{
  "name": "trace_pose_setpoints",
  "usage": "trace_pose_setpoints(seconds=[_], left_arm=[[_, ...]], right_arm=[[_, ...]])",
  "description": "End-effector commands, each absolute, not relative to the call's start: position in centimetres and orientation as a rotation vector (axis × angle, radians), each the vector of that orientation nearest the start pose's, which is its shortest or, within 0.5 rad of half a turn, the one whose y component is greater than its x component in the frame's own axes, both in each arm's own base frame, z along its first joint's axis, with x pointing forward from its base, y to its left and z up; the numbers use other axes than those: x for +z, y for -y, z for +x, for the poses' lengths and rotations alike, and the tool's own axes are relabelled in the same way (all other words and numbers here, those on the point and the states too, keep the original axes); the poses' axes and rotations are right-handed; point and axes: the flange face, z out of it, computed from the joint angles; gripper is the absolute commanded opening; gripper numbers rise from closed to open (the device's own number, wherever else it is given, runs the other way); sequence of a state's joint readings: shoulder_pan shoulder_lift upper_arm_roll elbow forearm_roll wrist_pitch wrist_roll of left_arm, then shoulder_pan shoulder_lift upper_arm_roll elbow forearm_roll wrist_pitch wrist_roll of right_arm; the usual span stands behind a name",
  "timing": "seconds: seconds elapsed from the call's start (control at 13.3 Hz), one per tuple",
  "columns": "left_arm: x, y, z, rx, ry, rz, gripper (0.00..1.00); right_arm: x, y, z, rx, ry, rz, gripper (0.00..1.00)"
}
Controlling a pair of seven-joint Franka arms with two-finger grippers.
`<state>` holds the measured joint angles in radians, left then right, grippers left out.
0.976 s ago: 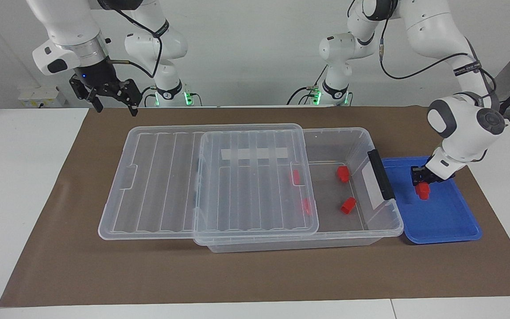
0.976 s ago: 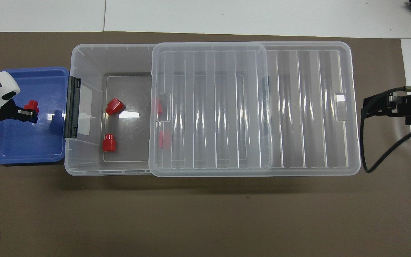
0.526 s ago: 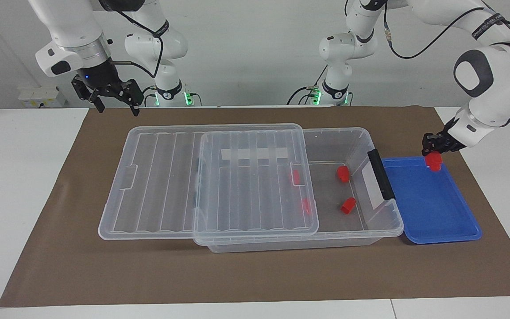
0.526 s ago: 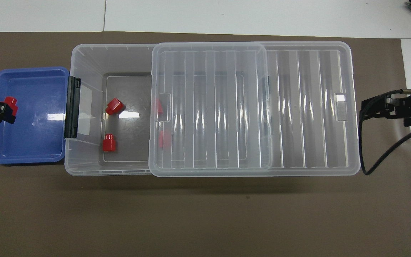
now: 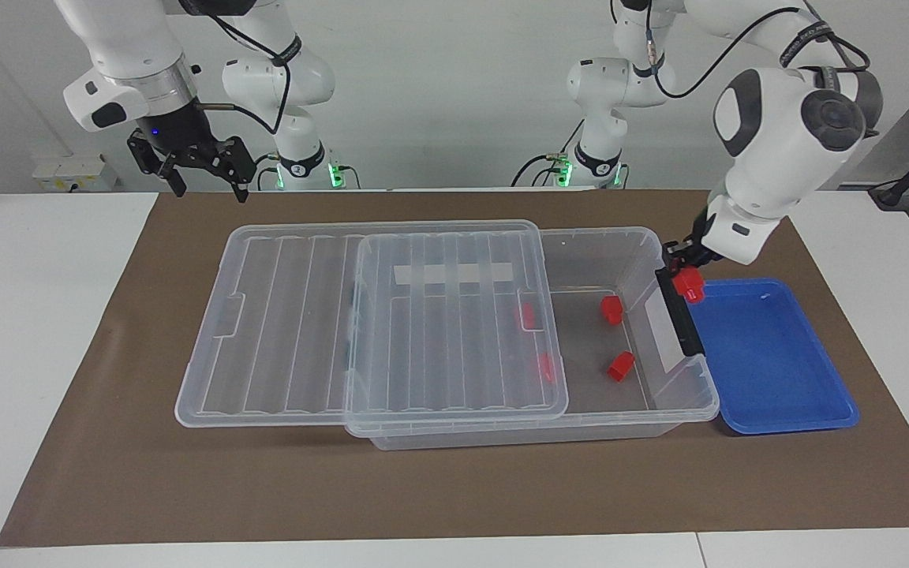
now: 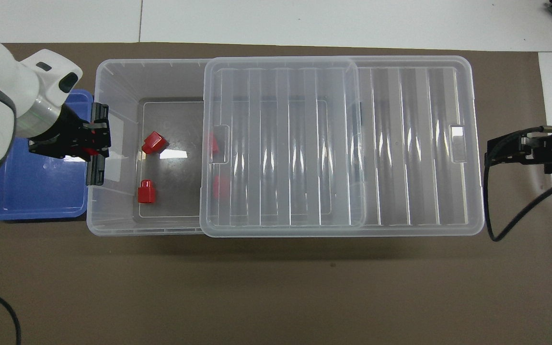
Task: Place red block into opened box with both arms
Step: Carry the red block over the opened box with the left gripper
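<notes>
Block [image 5: 690,285] clamped in left gripper [image 5: 683,268], up in the air over the black handle [image 5: 679,312] at the box [image 5: 636,398] end wall, right where box meets blue tray [image 5: 778,394]. Tray bare. Box set lengthwise on the surface, toward the left arm's end; lid [image 5: 454,323] slid toward the right arm's end, resting across the box and leaving the handle end uncovered. Four more red blocks inside: two in the uncovered part [image 5: 611,309] [image 5: 621,366], two dimly visible under the lid's edge [image 5: 526,315] [image 5: 547,366]. Right gripper [image 5: 206,177] spread apart, holding nothing, waiting in the air over the surface's corner at the right arm's end, well apart from the lid. Step in hand, by the look of it: carry phase, block lifted from the tray side and crossing the box wall. Next move likely calls for travel a little further over the uncovered floor, clear of handle and rim, then a lowering and a release between the two loose blocks rather than on top of them. Risk: clipping the handle if lowered too soon.
</notes>
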<state>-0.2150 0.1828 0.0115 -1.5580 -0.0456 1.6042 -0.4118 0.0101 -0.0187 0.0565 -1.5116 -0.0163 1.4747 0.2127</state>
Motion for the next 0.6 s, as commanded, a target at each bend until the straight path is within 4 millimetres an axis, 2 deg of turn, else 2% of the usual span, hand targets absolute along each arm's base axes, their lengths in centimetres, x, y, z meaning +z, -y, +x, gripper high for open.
trace_pose_setpoints(seconds=[0.0, 0.08, 0.3, 0.38, 0.53], left_arm=[[51.7, 15.9, 57.1, 0.191, 0.434, -3.110, 0.00], [50.6, 16.5, 56.3, 0.146, 0.443, -3.122, 0.00], [45.4, 18.5, 52.4, 0.028, 0.468, -3.154, 0.00], [44.3, 19.7, 51.5, 0.003, 0.476, -3.161, 0.00], [42.6, 20.8, 51.1, -0.023, 0.499, -3.163, 0.00]], right_arm=[[65.4, -3.1, 53.1, 0.011, -0.220, -3.153, 1.00], [65.3, -3.2, 53.1, 0.013, -0.218, -3.153, 1.00], [65.2, -3.2, 53.2, 0.013, -0.217, -3.153, 1.00], [65.2, -3.1, 53.2, 0.013, -0.215, -3.154, 1.00], [65.2, -3.2, 53.2, 0.004, -0.217, -3.153, 1.00]])
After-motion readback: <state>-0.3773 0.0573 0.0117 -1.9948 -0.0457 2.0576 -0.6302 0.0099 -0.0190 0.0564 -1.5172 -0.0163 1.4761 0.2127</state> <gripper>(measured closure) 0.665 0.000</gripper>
